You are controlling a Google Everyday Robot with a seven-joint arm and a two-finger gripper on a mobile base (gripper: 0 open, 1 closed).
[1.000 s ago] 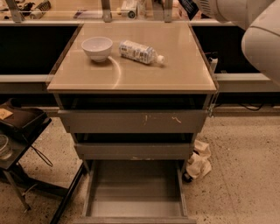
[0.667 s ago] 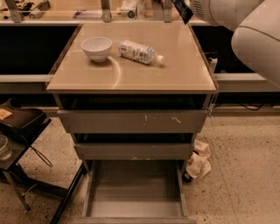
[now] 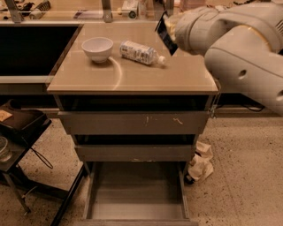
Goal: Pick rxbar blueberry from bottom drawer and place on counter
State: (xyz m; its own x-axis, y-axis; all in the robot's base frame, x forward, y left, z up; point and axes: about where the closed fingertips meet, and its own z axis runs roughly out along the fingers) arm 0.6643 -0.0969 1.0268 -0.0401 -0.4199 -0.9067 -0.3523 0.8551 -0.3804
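The rxbar blueberry [image 3: 164, 33], a dark flat bar with a pale edge, hangs tilted in the air above the back right of the counter [image 3: 132, 75], just right of the bottle's cap. My gripper [image 3: 172, 32] is at the end of the big white arm at the upper right. It is mostly hidden behind the arm's shell and is shut on the bar. The bottom drawer [image 3: 137, 196] is pulled open at the bottom of the cabinet and its grey floor is bare.
A white bowl [image 3: 97, 47] and a lying clear bottle with a white label [image 3: 140, 52] are on the counter's back half. Crumpled paper [image 3: 201, 163] lies on the floor right of the drawers. A black stand [image 3: 20, 126] is at the left. A cluttered shelf [image 3: 88, 12] runs behind.
The arm has swung left and lower over the counter, carrying the dark bar from the top edge down towards the bottle's cap. Bowl, bottle and drawers have not moved.
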